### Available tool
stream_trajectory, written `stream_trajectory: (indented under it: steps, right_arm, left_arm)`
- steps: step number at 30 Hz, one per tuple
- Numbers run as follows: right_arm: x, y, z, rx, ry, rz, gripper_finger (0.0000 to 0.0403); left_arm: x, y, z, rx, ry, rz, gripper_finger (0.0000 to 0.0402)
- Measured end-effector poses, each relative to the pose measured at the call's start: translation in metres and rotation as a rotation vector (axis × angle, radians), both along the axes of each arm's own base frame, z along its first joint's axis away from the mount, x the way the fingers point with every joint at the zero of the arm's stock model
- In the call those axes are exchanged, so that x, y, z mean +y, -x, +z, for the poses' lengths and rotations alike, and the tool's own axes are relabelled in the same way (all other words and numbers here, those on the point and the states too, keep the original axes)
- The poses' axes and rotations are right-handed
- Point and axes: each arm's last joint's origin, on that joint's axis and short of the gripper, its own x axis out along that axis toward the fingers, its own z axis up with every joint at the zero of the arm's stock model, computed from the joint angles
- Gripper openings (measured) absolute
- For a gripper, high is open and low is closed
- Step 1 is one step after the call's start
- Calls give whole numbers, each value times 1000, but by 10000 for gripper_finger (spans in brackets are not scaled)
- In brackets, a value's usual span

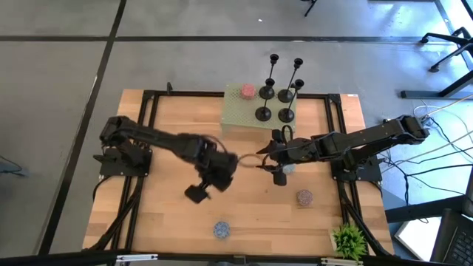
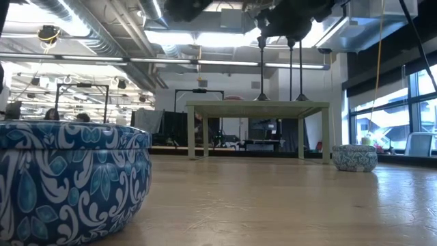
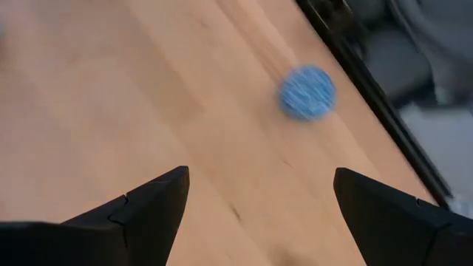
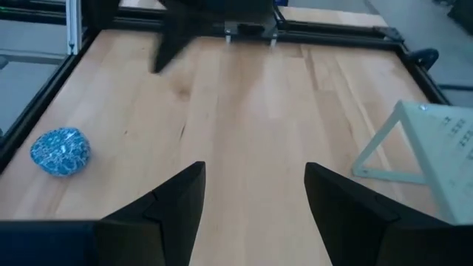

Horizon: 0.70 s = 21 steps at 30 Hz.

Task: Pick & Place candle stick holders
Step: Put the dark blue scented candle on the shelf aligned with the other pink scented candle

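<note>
Wood table (image 1: pixel 170 222), office behind. Four holders (image 1: pixel 276 92) upright on pale green stand (image 1: pixel 235 117) at far edge, nothing gripping them. Left gripper (image 3: pixel 259 203) mid-table, fingers wide apart, empty, blue bowl (image 3: pixel 307 92) ahead. Right gripper (image 4: pixel 253 193) just beside stand, fingers apart, empty.

Four candle stick holders (image 1: pixel 275 92) stand on a raised platform (image 1: pixel 235 112) at the table's (image 1: pixel 170 155) far edge.

We see even, diffuse overhead light on the table (image 1: pixel 177 214), ceiling lights (image 2: pixel 205 37) blown out to glare, window (image 2: pixel 423 116) brightness at one side, blue bowl (image 3: pixel 307 92) smeared by blur, near patterned bowl (image 2: pixel 68 181) soft.
</note>
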Motion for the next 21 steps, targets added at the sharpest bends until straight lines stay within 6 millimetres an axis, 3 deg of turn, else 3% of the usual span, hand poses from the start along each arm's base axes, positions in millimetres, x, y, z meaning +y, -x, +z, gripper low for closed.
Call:
stream_trajectory:
  steps: [7, 10, 14, 21]
  right_arm:
    - [0, 1, -2, 23, -49, -29, 236]
    - [0, 3, -4, 47, -44, -30, 236]
    - [-1, 5, -8, 92, -59, -49, 236]
    - [-1, 6, -9, 104, -68, -57, 236]
  left_arm:
    - [-32, 7, -7, 8, -24, 65, 333]
    - [-43, 13, -34, 27, -18, 61, 333]
    - [-39, 23, -72, 23, -72, 172, 333]
    - [-46, 24, -101, -149, 96, 253, 333]
